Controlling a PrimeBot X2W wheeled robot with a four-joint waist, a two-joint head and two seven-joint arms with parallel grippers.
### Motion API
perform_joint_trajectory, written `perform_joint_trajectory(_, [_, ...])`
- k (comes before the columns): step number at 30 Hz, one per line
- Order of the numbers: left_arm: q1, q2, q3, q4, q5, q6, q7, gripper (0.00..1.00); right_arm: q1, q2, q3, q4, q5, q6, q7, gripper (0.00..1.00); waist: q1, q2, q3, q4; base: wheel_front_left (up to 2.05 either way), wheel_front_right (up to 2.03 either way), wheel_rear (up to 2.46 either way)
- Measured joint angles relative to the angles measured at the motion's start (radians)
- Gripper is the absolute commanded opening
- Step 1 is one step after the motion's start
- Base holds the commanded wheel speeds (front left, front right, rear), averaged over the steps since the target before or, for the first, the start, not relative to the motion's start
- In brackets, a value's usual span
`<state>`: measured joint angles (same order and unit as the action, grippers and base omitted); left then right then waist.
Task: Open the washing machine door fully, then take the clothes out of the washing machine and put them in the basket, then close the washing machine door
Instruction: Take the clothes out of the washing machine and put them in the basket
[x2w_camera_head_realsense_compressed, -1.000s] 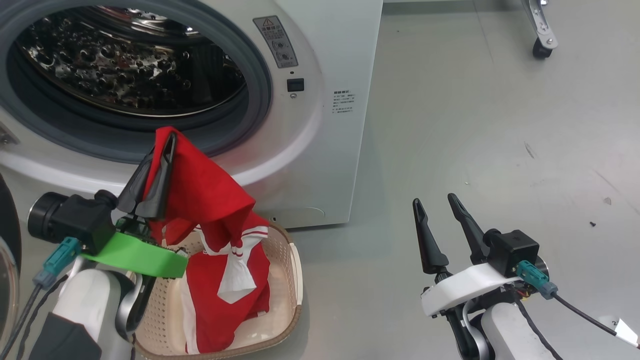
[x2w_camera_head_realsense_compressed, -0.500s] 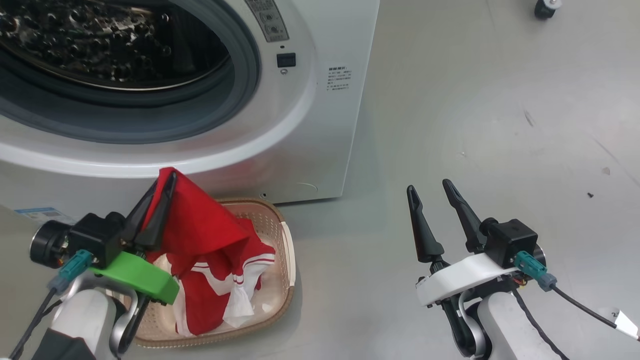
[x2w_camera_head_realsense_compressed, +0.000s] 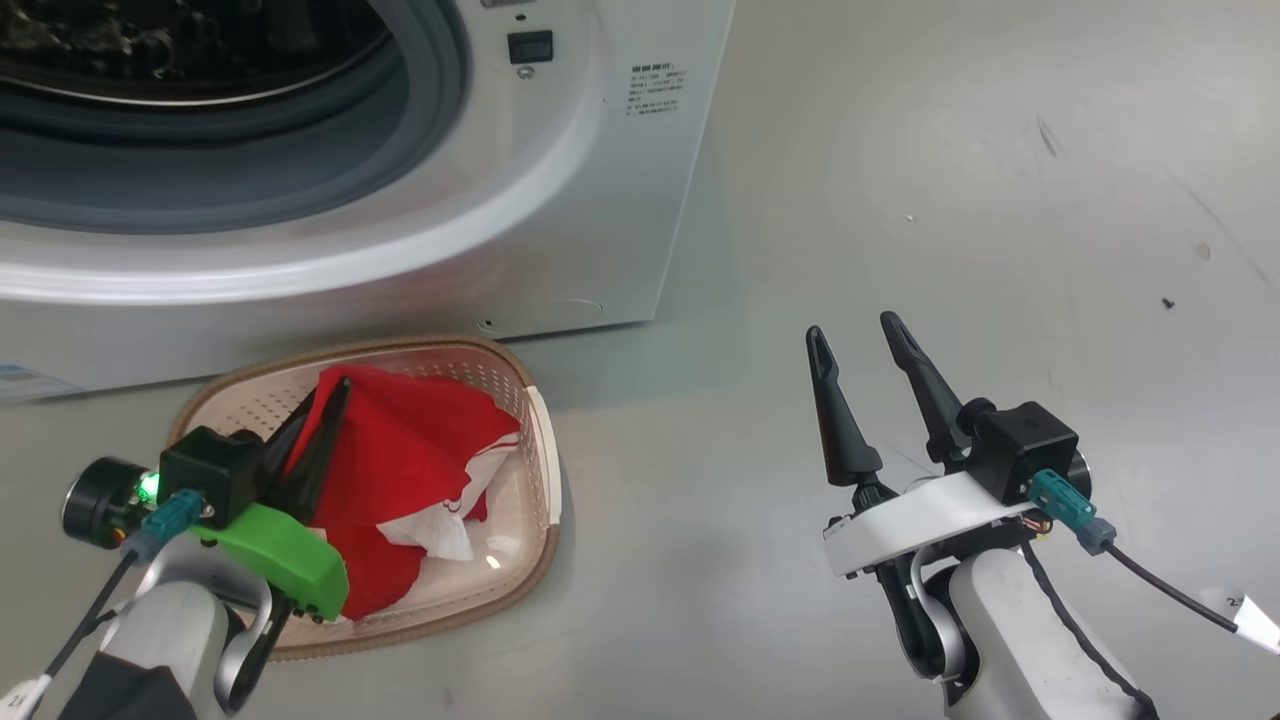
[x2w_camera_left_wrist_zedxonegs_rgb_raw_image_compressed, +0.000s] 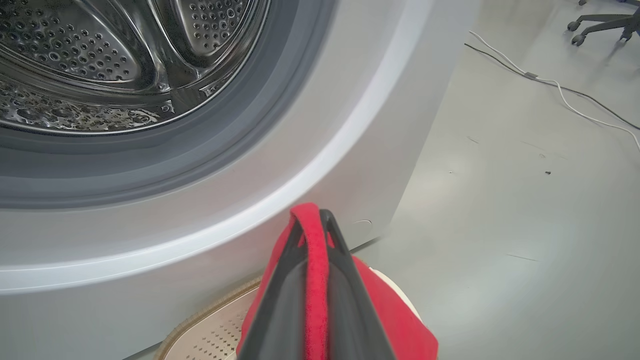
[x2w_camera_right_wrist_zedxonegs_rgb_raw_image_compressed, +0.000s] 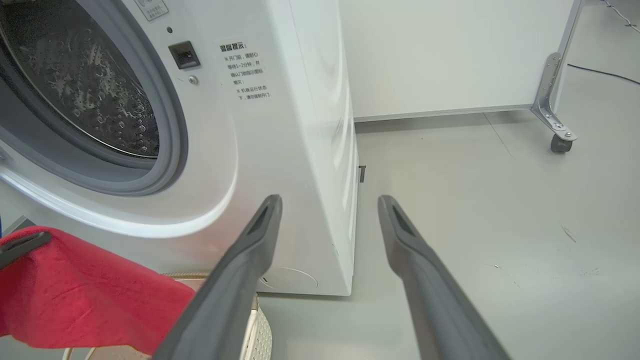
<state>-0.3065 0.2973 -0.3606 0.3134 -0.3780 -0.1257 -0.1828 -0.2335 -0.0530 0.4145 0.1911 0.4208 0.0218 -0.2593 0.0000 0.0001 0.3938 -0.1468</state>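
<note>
Over the basket (x2w_camera_head_realsense_compressed: 545, 460), your left pincer (x2w_camera_head_realsense_compressed: 322, 405) is clenching a fold of the clothes (x2w_camera_head_realsense_compressed: 420, 440), the red cloth pinched between fingers that are almost meeting at the tips. Most of the garment is already lying inside the basket, which is sitting on the floor (x2w_camera_head_realsense_compressed: 900, 200) just in front of the washing machine (x2w_camera_head_realsense_compressed: 560, 180), below its open mouth.

To finish this step well, I judge you should be sinking the pincer a little lower so the held fold is resting within the brown rim. Then be spreading the fingers and rising straight up, watching that no cloth is clinging to a finger or trailing over the edge.

Your right pincer (x2w_camera_head_realsense_compressed: 852, 330) is hanging released and holding nothing, its fingers moderately spread, well apart from the basket above bare floor. The drum (x2w_camera_left_wrist_zedxonegs_rgb_raw_image_compressed: 75, 60) is probably empty, though part of it is lying out of frame.
</note>
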Motion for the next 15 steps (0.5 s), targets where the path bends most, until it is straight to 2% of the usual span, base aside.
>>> perform_joint_trajectory(15, [-0.114, 0.006, -0.023, 0.183, -0.017, 0.000, 0.036, 0.00, -0.050, 0.000, -0.012, -0.024, -0.018, -0.025, 0.000, 1.00, 0.0000, 0.0000, 0.143, -0.043, 0.00, 0.00, 0.00])
